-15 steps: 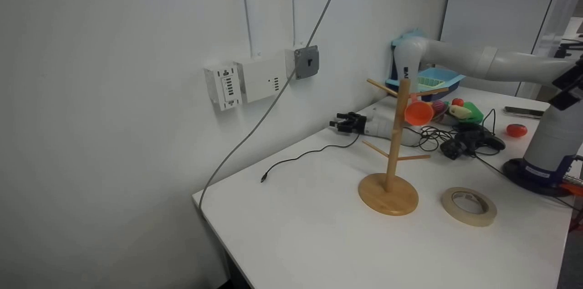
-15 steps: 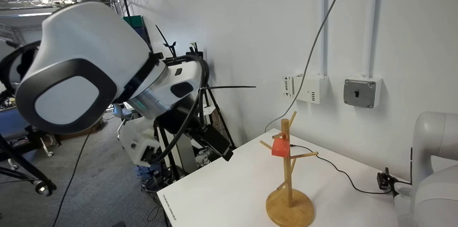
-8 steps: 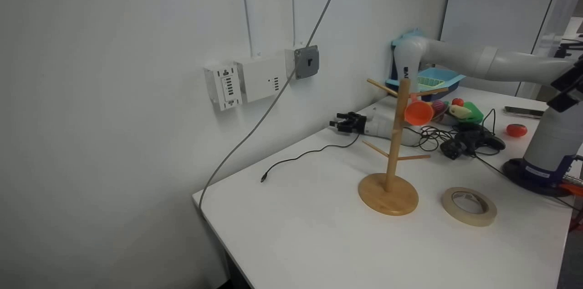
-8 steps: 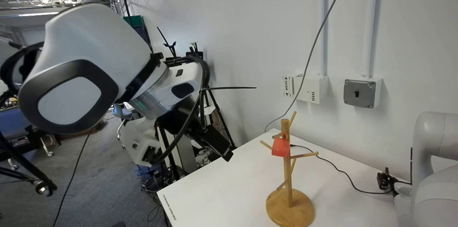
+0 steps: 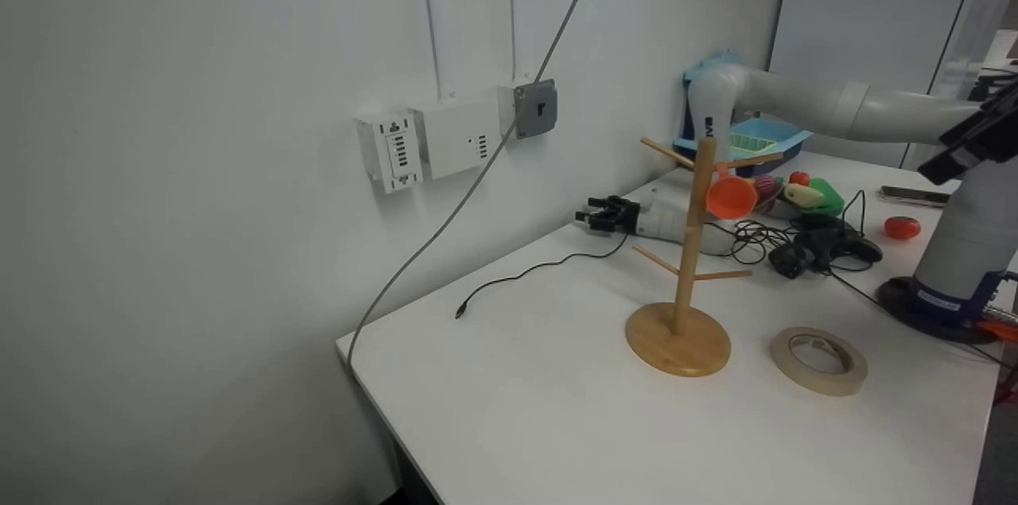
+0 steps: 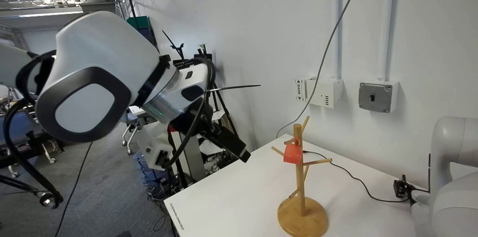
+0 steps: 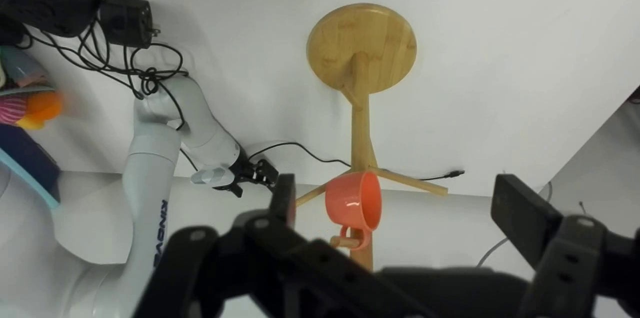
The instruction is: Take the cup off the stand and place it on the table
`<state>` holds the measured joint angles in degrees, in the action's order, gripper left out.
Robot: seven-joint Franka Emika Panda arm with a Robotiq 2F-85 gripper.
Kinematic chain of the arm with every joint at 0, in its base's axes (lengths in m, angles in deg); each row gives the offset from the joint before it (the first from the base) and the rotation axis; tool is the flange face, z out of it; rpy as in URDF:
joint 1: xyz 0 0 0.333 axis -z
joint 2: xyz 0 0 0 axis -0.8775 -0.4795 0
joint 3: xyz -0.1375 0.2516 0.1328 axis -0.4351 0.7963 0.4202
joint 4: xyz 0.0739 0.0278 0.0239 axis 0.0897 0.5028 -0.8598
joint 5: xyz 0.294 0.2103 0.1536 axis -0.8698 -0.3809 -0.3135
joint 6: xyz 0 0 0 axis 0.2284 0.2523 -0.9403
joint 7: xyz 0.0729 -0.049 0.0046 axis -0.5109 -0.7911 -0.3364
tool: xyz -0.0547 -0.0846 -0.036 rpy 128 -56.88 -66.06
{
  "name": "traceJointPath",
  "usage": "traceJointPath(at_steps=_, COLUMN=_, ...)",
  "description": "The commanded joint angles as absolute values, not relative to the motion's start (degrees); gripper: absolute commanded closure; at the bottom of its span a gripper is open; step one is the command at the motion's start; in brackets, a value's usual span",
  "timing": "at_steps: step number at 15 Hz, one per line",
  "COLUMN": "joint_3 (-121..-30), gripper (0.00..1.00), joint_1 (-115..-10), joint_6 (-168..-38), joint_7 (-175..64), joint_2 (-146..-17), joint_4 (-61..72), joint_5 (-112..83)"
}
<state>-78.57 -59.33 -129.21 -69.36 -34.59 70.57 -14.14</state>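
Observation:
The orange-red cup [image 5: 732, 197] hangs by its handle on an upper peg of the wooden stand [image 5: 690, 274], seen in both exterior views [image 6: 293, 153]. The stand's round base [image 6: 301, 216] rests on the white table [image 5: 517, 409]. My gripper [image 6: 243, 155] is in the air to the left of the cup in that exterior view, apart from it. In the wrist view my gripper [image 7: 397, 203] is open, fingers wide apart with nothing between the pads. The cup [image 7: 345, 200] shows beyond the fingers, nearer the left one, its mouth turned right and its handle around a peg.
A beige tape roll [image 5: 783, 354] lies beside the stand's base. Another robot arm with a black gripper [image 5: 612, 215] lies near the wall. Black cables and a black device [image 5: 827, 246], a red round object [image 5: 902, 227] and toy food lie further back. Other pegs [image 7: 415, 181] stick out near the cup.
My gripper has moved a little toward the stand, rightward in one exterior view and leftward in the other. The arm's wrist has shifted with it. The cup and stand have not moved.

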Motion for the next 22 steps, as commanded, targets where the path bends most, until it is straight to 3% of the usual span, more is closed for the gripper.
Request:
traceJointPath(at_steps=1, joint_3=-74.15, gripper=0.00, joint_1=-53.82, joint_6=-134.86, joint_7=-63.54, joint_2=-36.32, joint_4=70.47, joint_5=-11.44)
traceJointPath(at_steps=4, joint_3=-70.94, gripper=0.00, joint_1=-50.06, joint_6=-136.74, joint_7=-59.29, joint_2=-36.94, joint_4=70.51, joint_5=-9.90)
traceJointPath(at_steps=6, joint_3=-71.63, gripper=0.00, joint_1=-51.62, joint_6=-132.01, joint_7=-59.69, joint_2=-36.33, joint_4=70.51, joint_5=-11.29)
traceJointPath(at_steps=17, joint_3=-71.71, gripper=0.00, joint_1=-52.18, joint_6=-133.79, joint_7=-60.67, joint_2=-37.74, joint_4=70.29, joint_5=-10.76)
traceJointPath(at_steps=22, joint_3=-63.75, gripper=0.00, joint_1=-48.96, joint_6=-141.87, joint_7=-53.02, joint_2=-44.24, joint_4=70.40, joint_5=-8.36)
